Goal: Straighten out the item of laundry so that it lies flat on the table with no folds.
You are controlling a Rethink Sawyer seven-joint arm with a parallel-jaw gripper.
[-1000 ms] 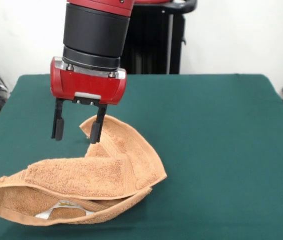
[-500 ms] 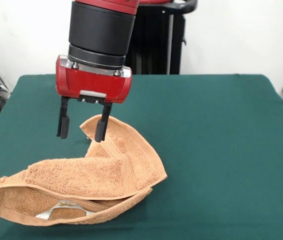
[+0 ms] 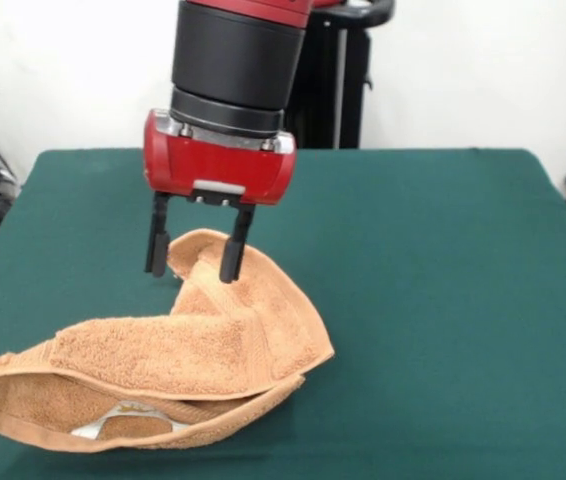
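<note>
Since a second ago our gripper [image 3: 193,268] has shifted to the right in the front view, so that its two black fingers [image 3: 232,256] now stand over the far tip of the towel [image 3: 178,355] instead of beside it. We see the jaws held almost fully open with nothing between them; one finger stands in front of the towel's upper corner, the other at its left edge. Whether they touch the cloth we cannot tell. The towel lies crumpled and folded on the near left part of the green table [image 3: 443,300], its white label [image 3: 123,416] peeking out at the front fold.
</note>
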